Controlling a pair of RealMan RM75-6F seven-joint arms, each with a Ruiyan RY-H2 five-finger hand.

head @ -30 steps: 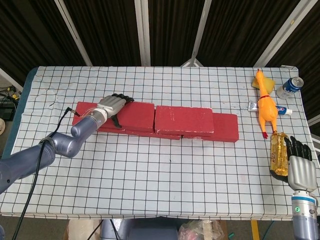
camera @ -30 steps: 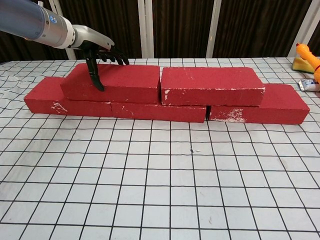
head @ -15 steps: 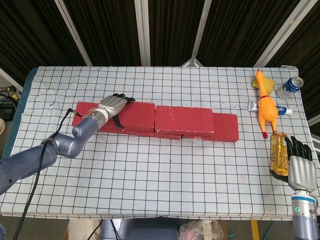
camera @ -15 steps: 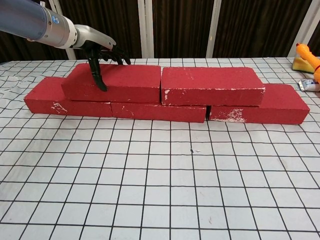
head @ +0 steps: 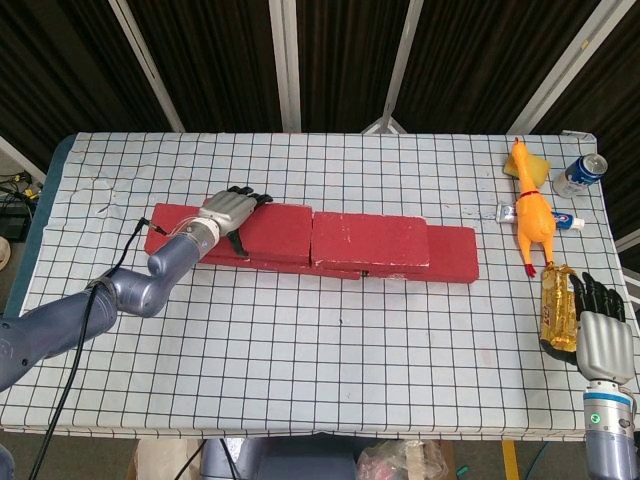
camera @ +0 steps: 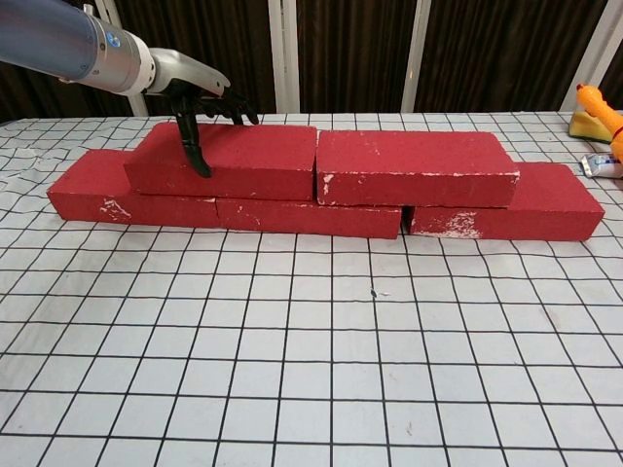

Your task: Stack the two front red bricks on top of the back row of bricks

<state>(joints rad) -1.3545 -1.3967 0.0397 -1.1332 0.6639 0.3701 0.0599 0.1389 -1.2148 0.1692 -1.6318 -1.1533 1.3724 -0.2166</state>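
Left hand (camera: 200,102), fingers spread, pressing the upper-left red brick (camera: 238,161), nudging it rightward toward its neighbour (camera: 419,167); stack nearing completion.

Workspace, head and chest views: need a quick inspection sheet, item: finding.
Surface: table under a white cloth with a black grid, wrinkled at the far left.
Job's things: two upper red bricks lie side by side on the bottom row of bricks.
Clutter: rubber chicken, yellow sponge, drink can, tube, gold packet, all at the right edge.
Hands: left hand rests on the left upper brick with its fingers over the far edge; right hand holds nothing, beside the packet.
Cables: black cable along the left arm.
Surroundings: dark curtain, white frame bars.
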